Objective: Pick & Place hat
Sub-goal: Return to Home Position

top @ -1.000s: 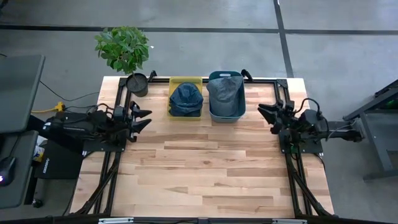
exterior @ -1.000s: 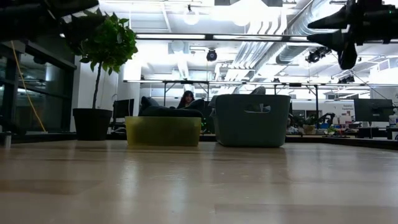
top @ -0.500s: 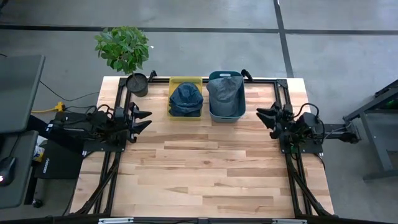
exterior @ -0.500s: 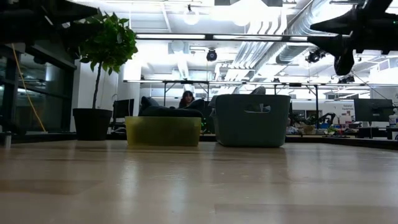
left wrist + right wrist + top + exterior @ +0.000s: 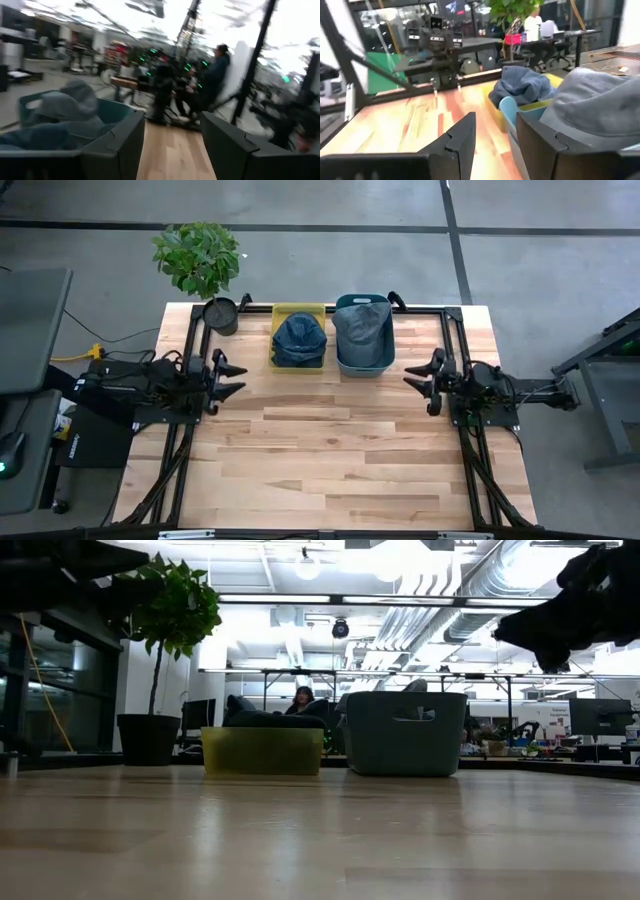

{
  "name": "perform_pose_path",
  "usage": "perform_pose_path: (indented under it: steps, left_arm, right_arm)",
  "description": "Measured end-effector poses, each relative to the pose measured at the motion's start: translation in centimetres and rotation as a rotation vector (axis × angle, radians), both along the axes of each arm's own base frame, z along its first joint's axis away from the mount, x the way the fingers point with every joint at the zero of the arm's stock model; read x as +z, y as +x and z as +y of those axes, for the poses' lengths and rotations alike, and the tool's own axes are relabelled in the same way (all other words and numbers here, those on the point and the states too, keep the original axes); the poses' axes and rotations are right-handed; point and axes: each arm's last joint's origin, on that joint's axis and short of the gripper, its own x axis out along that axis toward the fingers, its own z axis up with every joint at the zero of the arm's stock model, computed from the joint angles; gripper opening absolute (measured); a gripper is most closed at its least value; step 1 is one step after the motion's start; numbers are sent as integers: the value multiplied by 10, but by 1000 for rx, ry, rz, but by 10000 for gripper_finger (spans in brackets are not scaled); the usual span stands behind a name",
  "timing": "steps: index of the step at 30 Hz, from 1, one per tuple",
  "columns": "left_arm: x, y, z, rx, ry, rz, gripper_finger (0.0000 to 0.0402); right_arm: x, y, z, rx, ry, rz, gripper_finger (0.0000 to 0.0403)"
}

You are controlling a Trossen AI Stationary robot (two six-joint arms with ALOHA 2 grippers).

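A dark blue hat (image 5: pixel 299 338) lies in a yellow bin (image 5: pixel 298 310) at the table's far edge. A grey hat (image 5: pixel 362 328) fills the teal bin (image 5: pixel 361 367) beside it. My left gripper (image 5: pixel 230 378) hovers open at the table's left side, level with the bins' near walls. My right gripper (image 5: pixel 417 381) hovers open at the right side, just right of the teal bin. The right wrist view shows both hats, blue (image 5: pixel 524 84) and grey (image 5: pixel 597 105), beyond my open fingers (image 5: pixel 495 137). In the left wrist view the grey hat (image 5: pixel 65 105) shows past the open gripper (image 5: pixel 172 145).
A potted plant (image 5: pixel 200 258) stands at the far left corner, its pot (image 5: pixel 220 315) just left of the yellow bin. Bare wooden tabletop (image 5: pixel 330 450) spreads between the arms and toward the near edge. Black frame rails (image 5: pixel 470 450) run along both sides.
My right gripper has moved toward the table's left, out over the wood beside the teal bin, and a little toward the near edge. Both hats and bins have stayed where they were.
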Motion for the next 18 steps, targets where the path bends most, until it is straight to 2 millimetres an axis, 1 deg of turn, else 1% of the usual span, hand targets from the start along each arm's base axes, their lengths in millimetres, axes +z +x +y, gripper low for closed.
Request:
perform_pose_path:
  steps: [3,6,10,12,18]
  left_arm:
    - [-2,0,-2,-62,60,17,190]
    - [-1,0,-3,-74,101,10,190]
    - [-1,0,-3,-64,128,18,190]
    - [-1,0,-3,-57,154,18,190]
    - [-2,1,-3,-57,190,25,190]
  right_arm:
    - [1,0,2,57,-27,-4,134]
    - [3,0,3,111,-62,-18,134]
    - [6,0,3,114,-76,-62,134]
    - [1,3,4,118,-66,-127,134]
    - [-4,4,3,116,-30,-98,134]
